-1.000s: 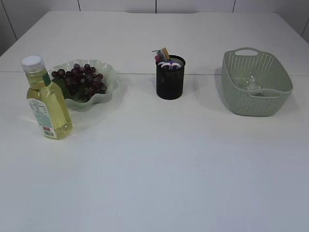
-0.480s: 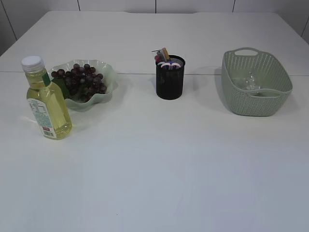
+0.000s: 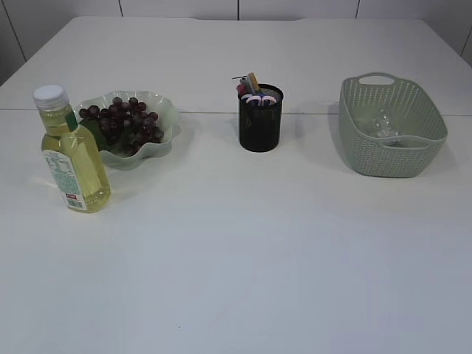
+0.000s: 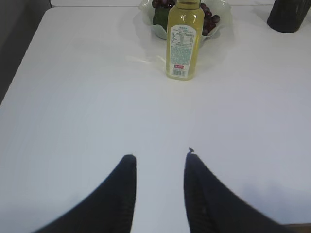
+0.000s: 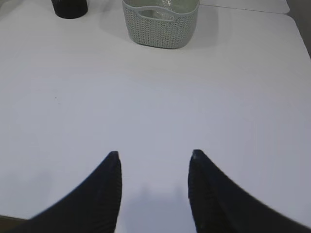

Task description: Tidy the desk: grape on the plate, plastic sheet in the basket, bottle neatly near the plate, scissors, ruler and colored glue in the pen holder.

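Resting in the scalloped plate (image 3: pixel 166 118), the bunch of grapes (image 3: pixel 122 124) lies where the task wants it, with the yellow-liquid bottle (image 3: pixel 70 158) standing upright just beside the plate's near-left rim. Further right, the black mesh pen holder (image 3: pixel 259 122) carries the scissors (image 3: pixel 258 99), whose pale handle loops show at its mouth, along with other upright items too small to name singly. The green woven basket (image 3: pixel 391 129) holds a crumpled clear plastic sheet (image 3: pixel 382 125). Across the last second nothing on the table has shifted: every object keeps its place in the exterior view. Neither arm appears in that view. The left gripper (image 4: pixel 159 160) hovers over bare tabletop well short of the bottle, jaws parted and empty; the right gripper (image 5: pixel 154 158) likewise stands parted and empty, well short of the basket. Judged from this layout, the tidying appears complete and both arms withdrawn.
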You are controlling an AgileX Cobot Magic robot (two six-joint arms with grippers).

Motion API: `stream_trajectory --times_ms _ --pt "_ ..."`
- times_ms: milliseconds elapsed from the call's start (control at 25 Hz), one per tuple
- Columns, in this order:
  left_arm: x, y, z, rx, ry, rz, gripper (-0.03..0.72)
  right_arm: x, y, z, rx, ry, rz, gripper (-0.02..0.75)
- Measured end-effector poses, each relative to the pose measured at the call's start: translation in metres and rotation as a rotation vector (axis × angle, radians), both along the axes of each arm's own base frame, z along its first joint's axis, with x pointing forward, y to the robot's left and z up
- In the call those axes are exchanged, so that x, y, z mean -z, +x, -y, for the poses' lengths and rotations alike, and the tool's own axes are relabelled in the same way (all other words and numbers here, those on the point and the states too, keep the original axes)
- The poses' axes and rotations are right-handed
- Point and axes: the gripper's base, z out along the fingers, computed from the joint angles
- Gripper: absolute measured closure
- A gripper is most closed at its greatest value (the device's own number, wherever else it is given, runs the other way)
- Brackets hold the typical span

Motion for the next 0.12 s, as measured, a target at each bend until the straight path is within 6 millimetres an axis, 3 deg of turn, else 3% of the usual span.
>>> stream_trajectory --times_ms 120 --pt "0.0 0.0 0.0 0.0 0.0 0.0 0.442 0.0 0.0 0.0 0.0 0.0 0.0 0.374"
